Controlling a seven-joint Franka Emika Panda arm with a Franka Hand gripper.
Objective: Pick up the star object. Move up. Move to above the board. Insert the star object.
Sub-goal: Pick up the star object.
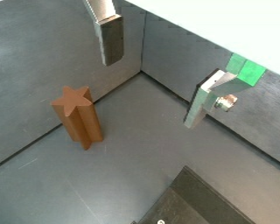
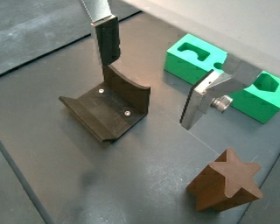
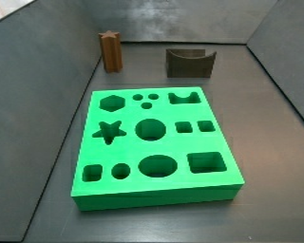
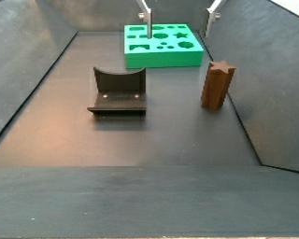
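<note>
Gripper (image 2: 150,81) hangs high w/ fingers spread wide, nothing between them. Star object (image 4: 216,86) stands upright on the floor by a side wall, well apart from the board (image 3: 155,141), untouched. In a wrist view it's the brown prism (image 1: 78,116), star face up. Looks like stiff wood, prob light, no give. Ridged sides tho — pads could slip off the points, so I'd clamp near the top across two opposite notches. Dark grey block (image 2: 108,106) sits nearby, not in the way.

the end effector (image 2: 149,77) hangs raised, fingers apparently spread, empty.
</note>
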